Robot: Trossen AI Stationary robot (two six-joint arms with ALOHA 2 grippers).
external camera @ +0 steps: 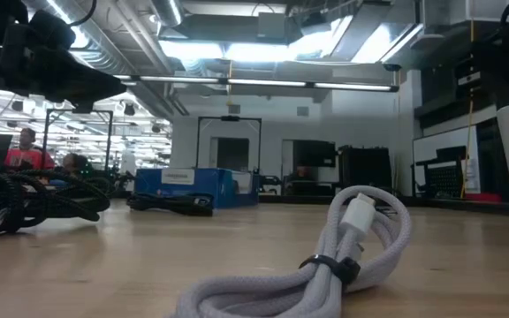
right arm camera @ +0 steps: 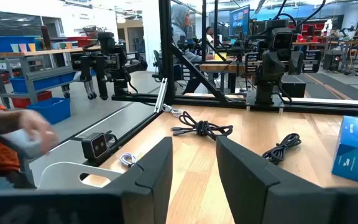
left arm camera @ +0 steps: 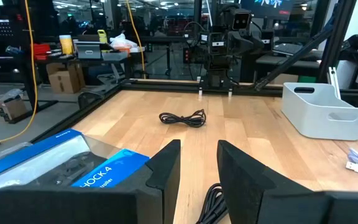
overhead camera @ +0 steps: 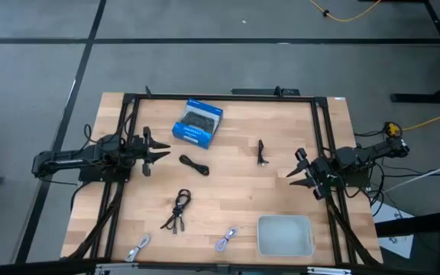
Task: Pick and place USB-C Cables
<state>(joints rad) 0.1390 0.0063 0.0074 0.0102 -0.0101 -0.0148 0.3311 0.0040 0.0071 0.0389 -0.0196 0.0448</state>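
Cables (overhead camera: 195, 164) lie scattered across the counter (overhead camera: 281, 195), none yet in the white bin (overhead camera: 285, 235) at its near-right corner. Left hand (overhead camera: 156, 153) and right hand (overhead camera: 297, 167) hover open at opposite edges. Judged best: left hand grips the closest black bundle across its diagonal long axis.
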